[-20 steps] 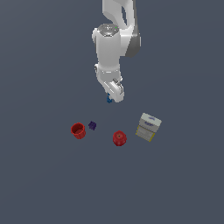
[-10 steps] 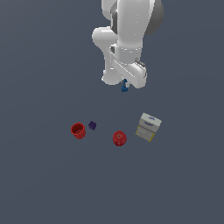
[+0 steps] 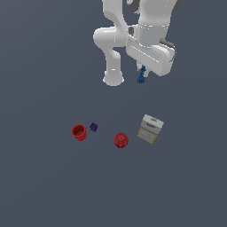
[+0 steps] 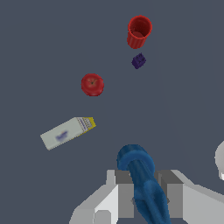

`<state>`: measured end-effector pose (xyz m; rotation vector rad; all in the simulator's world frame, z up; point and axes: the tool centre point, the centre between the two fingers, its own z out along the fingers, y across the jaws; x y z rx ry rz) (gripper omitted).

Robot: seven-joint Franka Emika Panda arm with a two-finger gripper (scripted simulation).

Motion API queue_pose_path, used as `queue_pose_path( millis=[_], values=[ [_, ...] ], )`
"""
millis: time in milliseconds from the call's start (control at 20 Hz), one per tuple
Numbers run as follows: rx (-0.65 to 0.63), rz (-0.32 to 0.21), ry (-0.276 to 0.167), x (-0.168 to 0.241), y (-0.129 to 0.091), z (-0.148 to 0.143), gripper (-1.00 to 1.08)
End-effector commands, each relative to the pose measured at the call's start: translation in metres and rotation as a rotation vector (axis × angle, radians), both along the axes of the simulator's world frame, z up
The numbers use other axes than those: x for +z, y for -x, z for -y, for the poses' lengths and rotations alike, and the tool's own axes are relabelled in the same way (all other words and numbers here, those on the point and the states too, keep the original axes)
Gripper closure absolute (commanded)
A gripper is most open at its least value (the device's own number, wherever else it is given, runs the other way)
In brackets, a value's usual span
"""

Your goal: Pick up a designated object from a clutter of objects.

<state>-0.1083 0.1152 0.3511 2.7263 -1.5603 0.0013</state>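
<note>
Pincer (image 4: 142, 192) grips the slim bright-blue plastic item (image 3: 141, 78) high in the exterior view's upper right, well above the grey worktop (image 3: 44, 177); narrow round body sits off-centre between the jaws, so it might slip and drop.

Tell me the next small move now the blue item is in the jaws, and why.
Probably hold the grip and keep the arm raised. The gripper is shut on the blue item, well above the red cup, purple block, red round item and box, so the pick looks done.
</note>
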Motion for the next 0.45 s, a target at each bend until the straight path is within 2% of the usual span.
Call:
queue_pose_path(
  millis=[0,400],
  values=[
    [-0.001,-0.001,-0.001,0.010,-0.002,-0.008,1.08],
    [-0.001,-0.001,-0.001,0.021,-0.005,-0.017,1.08]
  ],
)
